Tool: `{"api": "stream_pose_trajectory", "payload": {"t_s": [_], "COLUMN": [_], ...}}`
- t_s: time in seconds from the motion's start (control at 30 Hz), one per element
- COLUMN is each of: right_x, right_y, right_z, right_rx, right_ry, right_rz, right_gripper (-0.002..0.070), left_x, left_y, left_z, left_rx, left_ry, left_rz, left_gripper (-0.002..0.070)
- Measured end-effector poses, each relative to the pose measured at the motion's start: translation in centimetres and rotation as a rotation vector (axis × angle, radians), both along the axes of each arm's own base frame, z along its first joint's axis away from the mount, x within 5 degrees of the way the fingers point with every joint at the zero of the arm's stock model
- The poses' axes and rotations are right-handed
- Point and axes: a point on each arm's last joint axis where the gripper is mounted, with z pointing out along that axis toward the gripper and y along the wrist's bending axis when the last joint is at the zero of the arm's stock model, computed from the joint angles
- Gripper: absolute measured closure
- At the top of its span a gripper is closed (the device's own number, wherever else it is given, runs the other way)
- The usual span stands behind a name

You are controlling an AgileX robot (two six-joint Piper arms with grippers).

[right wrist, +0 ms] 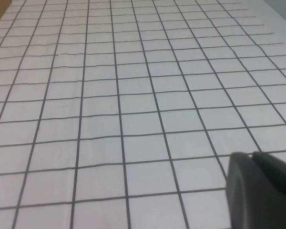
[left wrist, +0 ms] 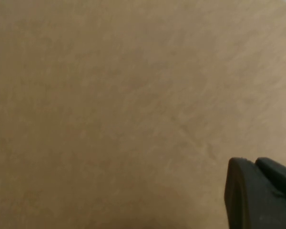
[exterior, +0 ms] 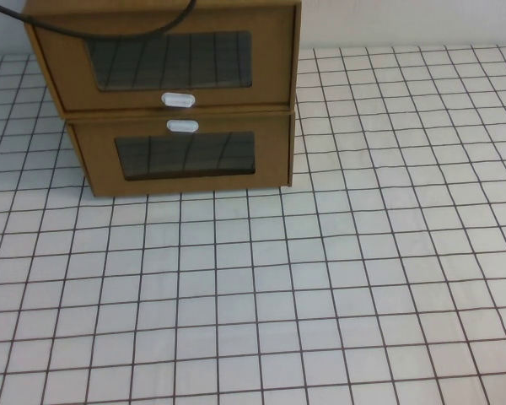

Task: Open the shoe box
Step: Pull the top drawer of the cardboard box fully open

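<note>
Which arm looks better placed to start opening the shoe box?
Probably left. The left pincer is right up against brown cardboard, apparently the brown cardboard shoe boxes; the shut right pincer faces only white gridded table.

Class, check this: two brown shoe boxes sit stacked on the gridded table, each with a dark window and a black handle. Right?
No: the high view shows white handles, not black, on the upper shoe box and lower shoe box; the rest holds. The left gripper hangs close to brown cardboard; the right gripper, shut, is over the gridded table.
</note>
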Motion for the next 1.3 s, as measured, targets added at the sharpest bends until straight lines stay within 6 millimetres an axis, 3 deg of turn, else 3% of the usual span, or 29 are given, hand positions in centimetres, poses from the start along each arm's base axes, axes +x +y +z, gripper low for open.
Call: {"api": "stream_pose_trajectory", "payload": {"t_s": [0.37, 0.83, 1.1, 1.3], "right_x": [0.0, 0.0, 0.3, 0.3], "right_y": [0.0, 0.1, 0.5, 0.5], "right_z": [0.0, 0.2, 2.2, 2.5], "right_rx": [0.0, 0.016, 0.395, 0.566], "right_ry": [0.0, -0.02, -0.231, -0.254], "right_rz": [0.0, 0.001, -0.014, -0.028], "right_gripper": [0.0689, 0.0689, 0.0689, 0.0689], "left_x": [1.4, 1.6, 1.5, 1.5], "left_y": [0.2, 0.2, 0.2, 0.2], "left_z": [-2.1, -2.1, -2.1, -2.1], "left_rx": [0.046, 0.043, 0.042, 0.042], "left_ry": [0.039, 0.033, 0.034, 0.034], "left_rz": [0.019, 0.02, 0.019, 0.019], "left_gripper": [0.0678, 0.0678, 0.0677, 0.0678]}}
